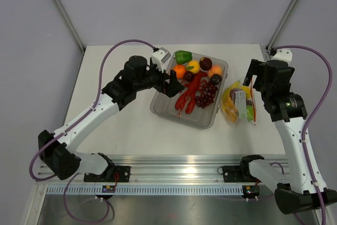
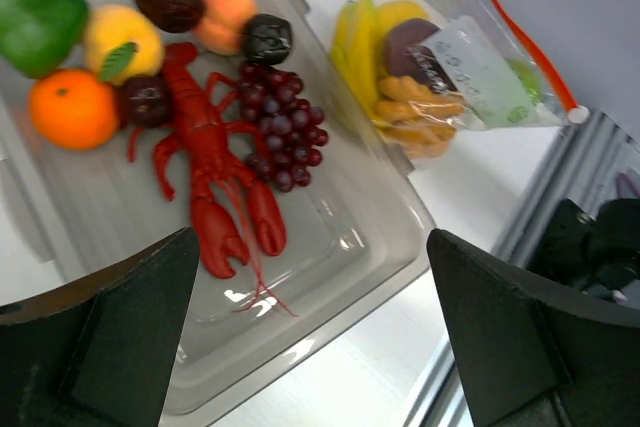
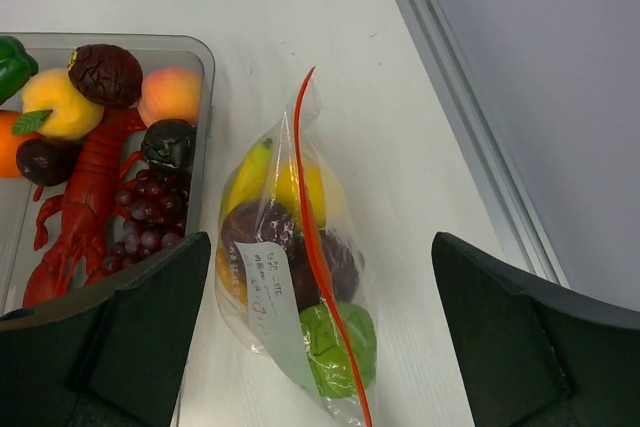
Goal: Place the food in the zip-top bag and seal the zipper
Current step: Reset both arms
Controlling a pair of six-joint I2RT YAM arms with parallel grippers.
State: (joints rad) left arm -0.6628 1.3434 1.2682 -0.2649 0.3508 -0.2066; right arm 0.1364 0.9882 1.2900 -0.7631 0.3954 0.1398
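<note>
Currently the zip-top bag (image 3: pixel 290 297) lies flat on the bench (image 1: pixel 131 135), just beside the right wall of the clear tray (image 1: pixel 179 119). It is part-filled: bananas (image 3: pixel 250 172), a dark fruit and something green show through the film. The zipper (image 3: pixel 312 217) runs as a thin orange-red line down the bag's length, toward the side away from the tray; cannot tell whether the mouth is parted or pressed shut. Most of the food sits in the tray: lobster (image 2: pixel 205 147) down the middle, grapes (image 2: pixel 285 127) touching its side, orange (image 2: pixel 72 107), green pepper (image 2: pixel 40 17), and round fruits crowded at the far end. The right hand (image 3: pixel 320 237) hangs above the bag, fingers spread wide, nothing between them. The left hand (image 2: pixel 310 237) hangs over the left edge of the tray, likewise spread and empty. Judgement: loading is partway, and the step in hand looks like the next pick from the tray. To do it well, take the lobster across its narrow body, not lengthwise. The glossy shell will likely slip if pinched at the claws. The bag is floppy and will not hold itself open, so the right hand should pinch one lip only, beside the zipper, and lift it before the left brings anything over. Risks: catching both lips, or dragging the bag so its contents spill.
</note>
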